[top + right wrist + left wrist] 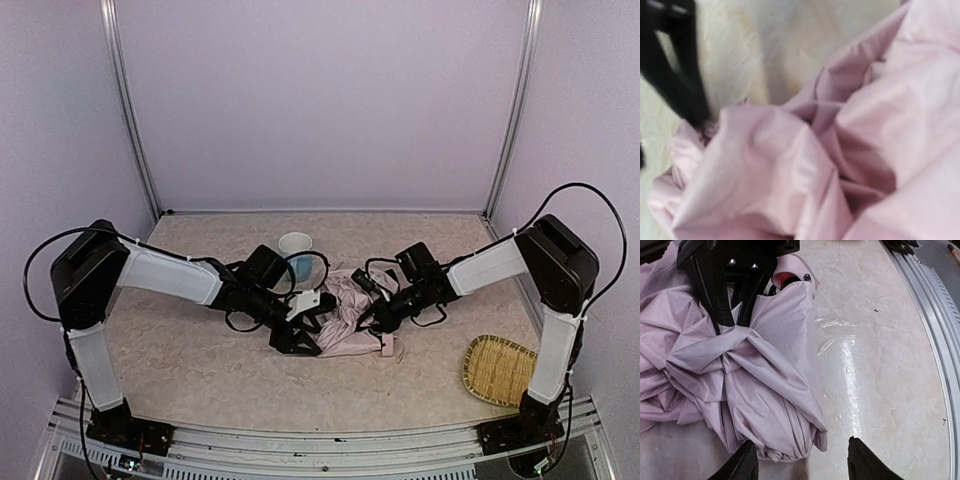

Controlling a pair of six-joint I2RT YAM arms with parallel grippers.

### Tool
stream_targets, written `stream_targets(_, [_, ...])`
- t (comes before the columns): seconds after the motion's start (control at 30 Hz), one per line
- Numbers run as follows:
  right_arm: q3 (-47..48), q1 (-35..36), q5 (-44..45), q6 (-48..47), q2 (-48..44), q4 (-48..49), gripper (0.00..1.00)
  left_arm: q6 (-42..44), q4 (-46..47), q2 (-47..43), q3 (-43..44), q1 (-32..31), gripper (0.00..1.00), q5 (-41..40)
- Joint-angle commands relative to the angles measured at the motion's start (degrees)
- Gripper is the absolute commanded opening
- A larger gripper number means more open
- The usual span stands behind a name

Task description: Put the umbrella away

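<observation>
**Umbrella collapsed but loose, wrapping not yet done**

My left pincer (802, 460) is spread, with nothing pinched. The near end of the umbrella (765, 380) lies just ahead of it, by its left finger, and bare counter (880, 365) runs ahead of its right finger. My right pincer (732, 325) is pressed together. In the left wrist view the pale pink fabric gathers into a knot of folds right at its tips, so I judge it to be pinching a fold of the cloth. Its own camera is filled with pink creases and cannot confirm this.

The umbrella lies on the counter between my two pincers, touching the right one and just in front of the left one. Its small pink handle (786, 277) pokes out beyond the right pincer, on the far side from my left.

As for progress, I judge the task to be partway. The canopy is down, not spread, so the collapsing looks done. But the fabric is a rumpled heap, bunched wide to the right of my left pincer, with no strap around it that I can see. What is left, as I read it, is to smooth and roll the folds tight around the shaft, fasten them, and set the bundle aside. The pictures do not show me where it should go.
</observation>
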Motion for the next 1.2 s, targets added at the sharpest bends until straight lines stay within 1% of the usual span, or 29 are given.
stream_targets(0.0, [-1.34,-2.25,9.58,2.05,5.39,-9.2,0.0,-0.46,8.5,-9.59,-5.85,-1.56,0.6,-6.18])
stream_targets(0.1, [0.36,-2.24,8.58,2.16,7.05,-11.95,0.0,4.68,7.52,-13.56,-7.51,-4.75,0.61,-9.88])
stream_targets(0.17, [1.09,-2.27,7.86,2.36,8.08,-13.01,0.0,8.6,7.62,-13.62,-8.26,-7.77,0.63,-15.29])
stream_targets(0.23, [2.0,-2.55,6.29,2.84,9.56,-13.62,0.0,11.25,8.05,-11.52,-8.0,-9.85,0.67,-18.74])
stream_targets(0.3, [3.23,-3.19,3.86,3.47,11.67,-14.08,0.0,13.03,6.97,-8.24,-5.36,-10.79,0.71,-20.96])
stream_targets(0.4, [5.67,-3.81,0.83,3.63,14.74,-14.94,0.0,16.78,4.62,-3.17,-1.41,-10.92,0.75,-23.7])
stream_targets(0.5, [6.75,-4.03,-1.36,3.91,16.42,-14.63,0.0,19.23,2.1,0.6,2.02,-9.96,0.76,-25.97])
stream_targets(0.57, [7.42,-4.01,-2.29,3.85,17.19,-14.64,0.0,19.72,1.53,2.32,3.4,-8.97,0.77,-26.46])
stream_targets(0.67, [7.85,-4.03,-3.06,3.41,18.17,-15.14,0.0,20.15,1.95,2.62,3.68,-8.07,0.77,-26.25])
stream_targets(0.73, [7.88,-4.02,-2.95,3.15,18.47,-15.61,0.0,19.76,1.32,0.7,3.74,-8.52,0.78,-24.46])
stream_targets(0.8, [7.7,-4.11,-2.8,3.1,18.61,-15.59,0.0,19.73,1.15,-3.42,3.02,-9.32,0.78,-20.51])
stream_targets(0.87, [7.67,-4.12,-2.71,3.27,18.76,-15.49,0.0,20.25,3.2,-7.04,0.87,-9.66,0.79,-16.85])
stream_targets(0.93, [7.72,-4.12,-3.03,3.51,18.93,-15.3,0.0,20.29,5.73,-8.02,-1.06,-9.21,0.8,-16.41])
stream_targets(0.97, [7.86,-4.12,-3.28,3.66,19.03,-15.07,0.0,20.15,5.78,-6.9,-0.92,-8.68,0.79,-17.19])
stream_targets(1.03, [8.02,-4.12,-4.09,4.03,19.15,-14.68,0.0,18.48,2.5,-2.63,2.25,-7.53,0.77,-18.9])
stream_targets(1.1, [8.16,-4.12,-4.47,4.49,19.27,-14.36,0.0,17.78,-2.12,0.84,6.12,-6.27,0.77,-17.08])
stream_targets(1.17, [8.23,-4.12,-4.75,5.11,19.31,-13.71,0.0,17.21,-2.49,2.91,7.42,-5.51,0.78,-15.75])
